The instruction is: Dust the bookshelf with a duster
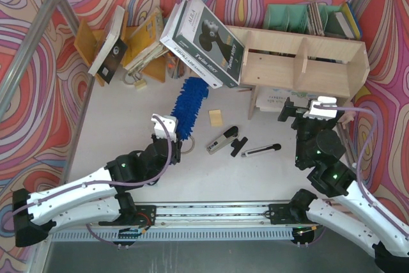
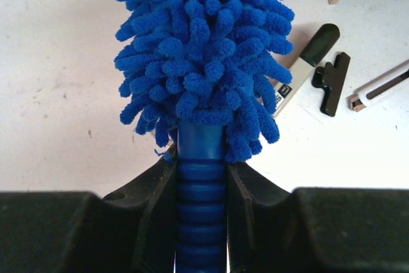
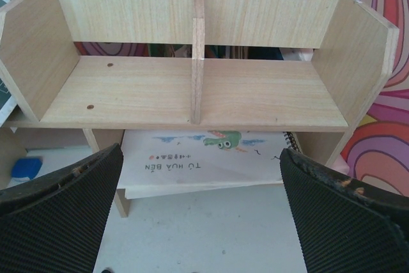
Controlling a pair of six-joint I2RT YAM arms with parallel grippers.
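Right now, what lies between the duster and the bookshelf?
In the top view, a small yellow pad on the table, with a large tilted box overhanging the bookshelf's left end.

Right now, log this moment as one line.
left gripper: shut on fluffy bright-blue chenille duster | right gripper: open, facing pale plywood bookshelf | dusting: duster not touching bookshelf
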